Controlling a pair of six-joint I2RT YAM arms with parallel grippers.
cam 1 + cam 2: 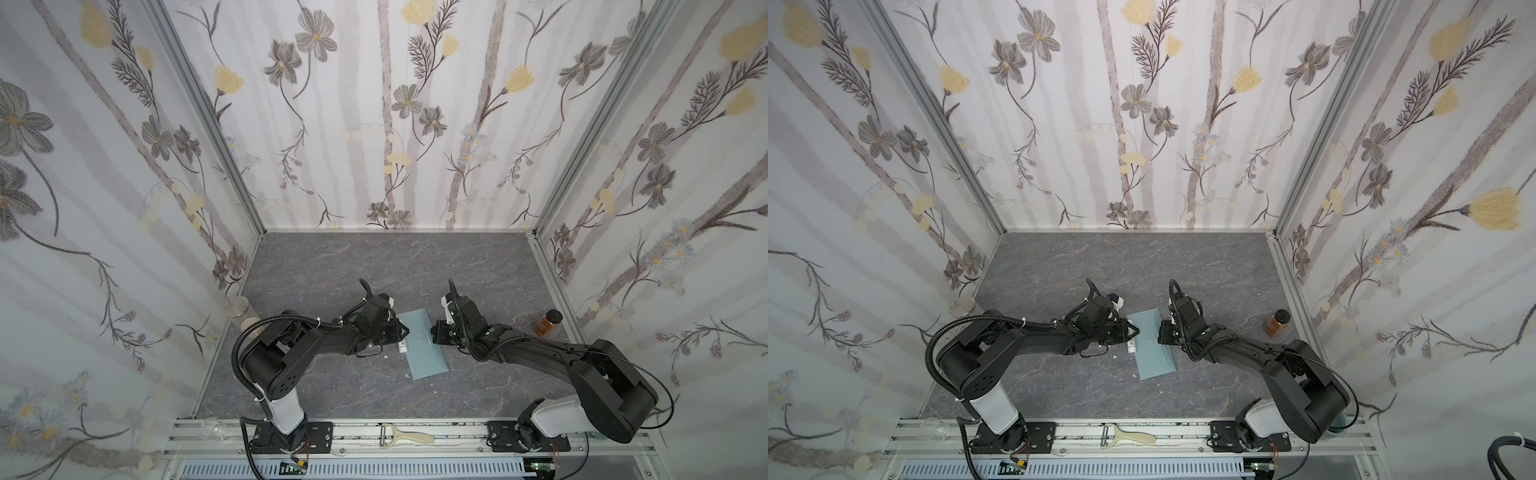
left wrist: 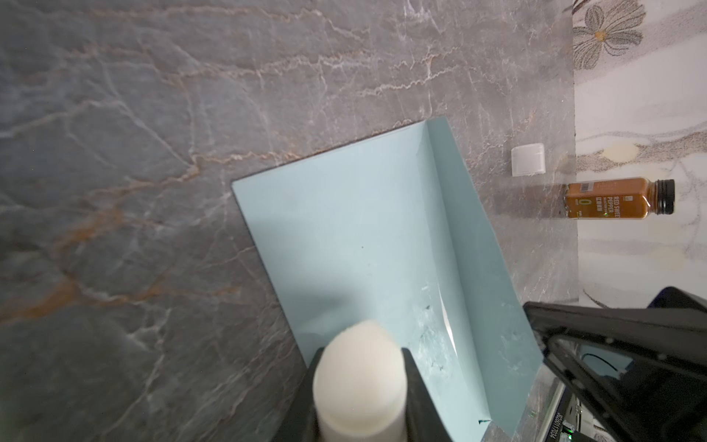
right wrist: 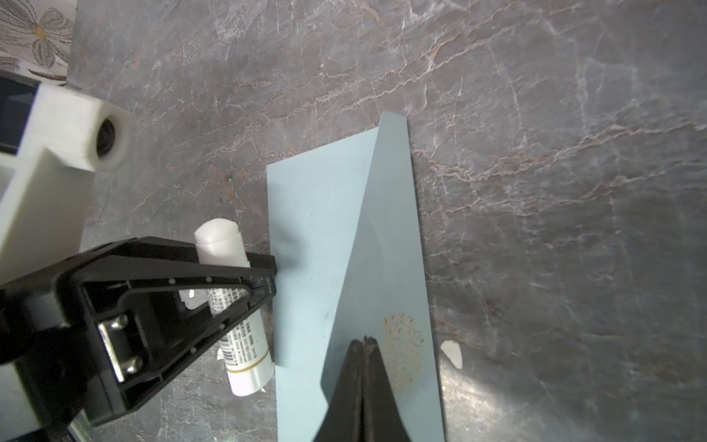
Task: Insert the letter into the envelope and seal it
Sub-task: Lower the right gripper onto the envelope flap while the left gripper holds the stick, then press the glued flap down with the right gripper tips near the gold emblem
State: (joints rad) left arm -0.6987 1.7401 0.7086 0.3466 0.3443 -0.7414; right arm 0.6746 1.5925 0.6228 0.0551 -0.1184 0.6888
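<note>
The envelope [image 3: 313,229] lay flat on the bench [image 3: 535,191] between the two arms, with its pointed flap [image 3: 386,248] raised off the body. Only a white sliver of the letter could be seen, in the envelope's opening along the fold. It was already inside, so the first half of the job looked done.

The right gripper [image 3: 363,344] had its fingers pressed together at the tip of the flap, beside a small gold print, and seemed to be pinching the flap to hold it up. The left gripper [image 2: 361,386] was clamped on an uncapped white glue stick [image 3: 246,344], just beside the envelope's long edge opposite the flap. Whether the stick's tip touched the paper could not be told.

In the left wrist view, faint smears [image 2: 428,329] marked the envelope body near the fold, which looked like glue already laid down. A white cap [image 2: 528,159] sat on the bench well apart from the envelope, near a brown spice bottle [image 2: 619,199] by the wall.

The sealing was what remained. Any further gluing had to be finished, and the flap then folded down and pressed flat onto the body.
</note>
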